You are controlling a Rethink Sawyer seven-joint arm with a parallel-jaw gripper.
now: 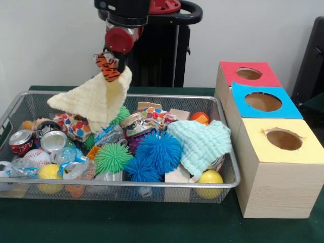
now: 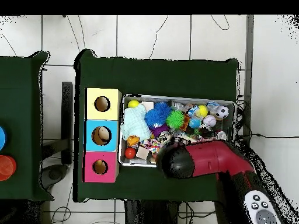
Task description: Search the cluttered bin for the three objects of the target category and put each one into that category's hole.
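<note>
Pale yellow knitted cloth hangs with its lower part still trailing on the things in the wire mesh bin, pinched in the hand. Carrying step judged in hand; next, transfer towards the coloured wooden hole boxes.

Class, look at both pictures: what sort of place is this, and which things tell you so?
Probably a robotics lab set up for sorting trials. A robot arm works at a green table; a wire bin holds jumbled toys; three wooden boxes have coloured, holed tops.
</note>
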